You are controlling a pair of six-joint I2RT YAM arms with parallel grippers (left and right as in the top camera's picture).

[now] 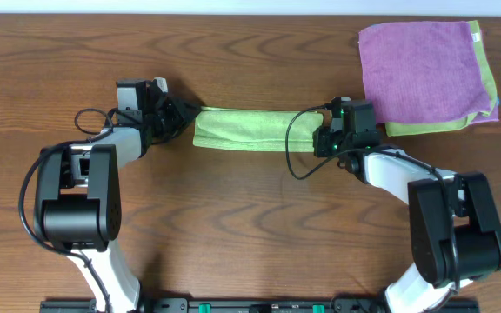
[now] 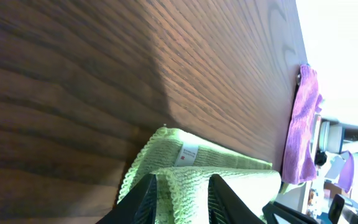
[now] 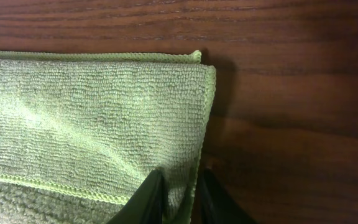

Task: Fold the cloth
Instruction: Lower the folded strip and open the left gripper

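The lime-green microfibre cloth [image 1: 242, 129] lies on the brown wood-grain desk [image 1: 233, 52], already doubled into a long narrow strip. In the overhead view its long axis runs from 9 o'clock to 3 o'clock.

The left pincer [image 1: 185, 120] is at the 9 o'clock end. Its wrist camera shows the cloth's bunched edge between the two dark fingers [image 2: 146, 198], which are part open around it. A small white care label [image 2: 188, 152] lies just beyond the tips.

The right pincer [image 1: 320, 143] is at the 3 o'clock end. In its own view the fingers [image 3: 151, 198] stand close together with the strip's near corner between them, and it too is part open around the fabric. The layered edges there lie flat and nearly flush.

Each arm is therefore at one short end and neither is nearer to the middle. From either pincer the bulk of the cloth stretches straight toward the other.

By my reading, the next fold halves the strip along its length. One end would be carried across, from 3 o'clock toward 9 o'clock or the reverse, while the other end is pinned.

A purple terry cloth [image 1: 420, 69] sits on a stack at about 2 o'clock from the strip. It is near the right arm but apart from the green cloth.
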